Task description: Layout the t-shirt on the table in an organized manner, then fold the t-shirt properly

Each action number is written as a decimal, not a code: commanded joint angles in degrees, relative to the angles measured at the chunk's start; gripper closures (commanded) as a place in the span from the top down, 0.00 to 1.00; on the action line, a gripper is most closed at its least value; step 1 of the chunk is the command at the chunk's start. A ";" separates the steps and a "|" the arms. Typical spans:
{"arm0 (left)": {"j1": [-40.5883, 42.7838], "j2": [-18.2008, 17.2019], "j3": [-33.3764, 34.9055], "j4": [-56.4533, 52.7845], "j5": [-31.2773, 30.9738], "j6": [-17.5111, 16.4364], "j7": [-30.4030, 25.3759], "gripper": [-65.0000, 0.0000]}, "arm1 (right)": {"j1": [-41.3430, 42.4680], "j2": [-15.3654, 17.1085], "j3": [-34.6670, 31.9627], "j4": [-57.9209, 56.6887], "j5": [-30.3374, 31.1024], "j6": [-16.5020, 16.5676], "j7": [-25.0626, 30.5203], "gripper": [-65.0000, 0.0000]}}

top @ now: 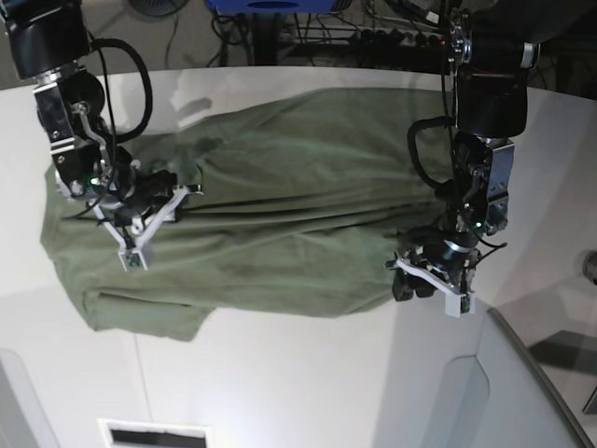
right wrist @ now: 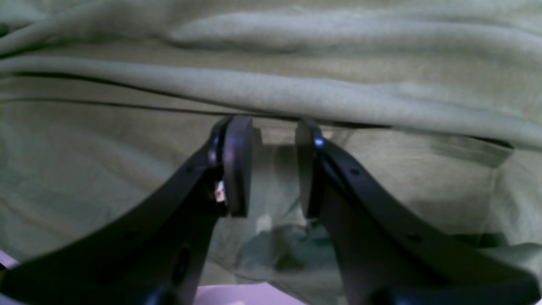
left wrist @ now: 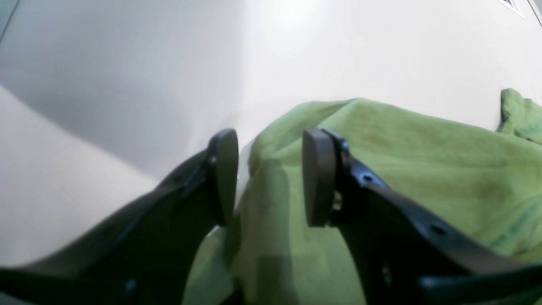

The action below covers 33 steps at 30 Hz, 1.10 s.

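The olive-green t-shirt [top: 280,215] lies spread and wrinkled across the white table [top: 298,392], with long creases running side to side. In the left wrist view my left gripper [left wrist: 271,178] is open, its jaws astride a rounded edge of the t-shirt [left wrist: 402,161] where it meets the bare table [left wrist: 169,63]. The base view places this gripper [top: 410,285] at the shirt's right-hand lower corner. My right gripper [right wrist: 271,167] is open too, low over the cloth [right wrist: 106,178] near the shirt's left side, and a long fold [right wrist: 296,97] crosses just beyond its fingertips.
A grey angled panel [top: 527,392] stands at the table's front right, close to the left arm. A slotted vent [top: 154,434] sits near the front edge. Cables and equipment [top: 392,37] lie behind the table's far curved edge.
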<state>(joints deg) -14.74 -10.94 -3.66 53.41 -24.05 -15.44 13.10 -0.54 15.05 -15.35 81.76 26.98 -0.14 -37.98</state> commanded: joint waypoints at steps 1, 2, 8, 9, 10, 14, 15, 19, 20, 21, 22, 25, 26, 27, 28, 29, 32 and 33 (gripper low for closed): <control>-1.39 -0.45 -0.08 0.97 -0.52 -0.51 -0.93 0.41 | 0.93 0.64 0.28 0.84 0.31 0.10 0.83 0.27; -1.39 -0.45 -0.08 0.97 -0.61 -0.51 -0.93 0.47 | 0.93 0.64 0.28 0.84 0.31 0.19 0.83 0.27; -1.74 -0.45 0.54 0.00 -0.34 -0.51 -1.02 0.93 | 0.67 0.64 0.28 0.75 0.31 0.19 0.83 0.27; -1.92 -0.27 0.54 -1.06 -0.34 -0.51 -1.10 0.94 | 0.49 0.64 0.28 0.75 0.31 0.19 0.83 0.27; -2.44 -0.18 0.54 -2.55 -0.34 -0.51 -1.19 0.94 | 0.40 0.64 0.28 0.75 0.31 0.19 0.83 0.27; -6.58 1.58 0.72 -10.73 -0.34 -0.51 -1.19 0.94 | 0.23 0.64 0.28 0.75 0.31 0.19 0.83 0.27; -7.54 1.84 0.72 -12.31 -0.34 -0.51 -1.19 0.93 | 0.14 0.64 0.28 0.75 0.31 0.19 0.83 0.27; -9.04 2.90 0.72 -14.15 -0.25 -0.51 -1.19 0.82 | 0.14 0.64 0.28 0.75 0.31 0.19 0.83 0.27; -9.13 2.98 0.72 -14.15 -0.25 -0.51 -1.28 0.71 | 0.14 0.64 0.28 0.75 0.31 0.19 0.83 0.27; -9.13 3.07 0.72 -14.15 -0.25 -0.51 -1.28 0.60 | 0.14 0.64 0.28 0.75 0.31 0.19 0.83 0.27; -9.21 3.16 0.63 -14.15 -0.25 -0.51 -1.28 0.46 | 0.14 0.64 0.28 0.75 0.31 0.19 0.83 0.27; -9.74 3.16 0.72 -14.07 -0.25 -0.51 -1.28 0.01 | 0.05 0.56 0.28 0.75 0.31 0.19 0.83 0.27; -9.74 3.16 0.72 -13.98 -0.25 -0.51 -1.28 0.00 | 0.05 0.56 0.28 0.75 0.31 0.19 0.83 0.27; -9.74 3.16 0.72 -13.63 -0.25 -0.51 -1.28 0.00 | 0.05 0.56 0.28 0.75 0.31 0.19 0.83 0.27; -9.48 3.16 0.80 -12.75 -0.25 -0.51 -1.28 0.00 | 0.05 0.56 0.28 0.75 0.31 0.19 0.83 0.27; -9.21 3.16 1.86 -10.73 -0.17 -0.51 -1.19 0.00 | 0.05 0.56 0.28 0.75 0.31 0.19 0.83 0.27; -5.96 2.10 9.60 -2.81 -0.17 -0.34 -1.02 0.00 | 0.14 0.56 0.28 0.66 0.31 0.19 0.83 0.27; -4.73 1.31 12.14 0.17 -0.17 -0.25 -0.84 0.00 | 0.14 0.56 0.28 0.31 0.31 0.19 0.83 0.27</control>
<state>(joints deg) -18.28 -9.56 8.60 52.77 -23.97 -14.92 13.15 -1.28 15.16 -15.38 81.45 27.00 -0.12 -37.76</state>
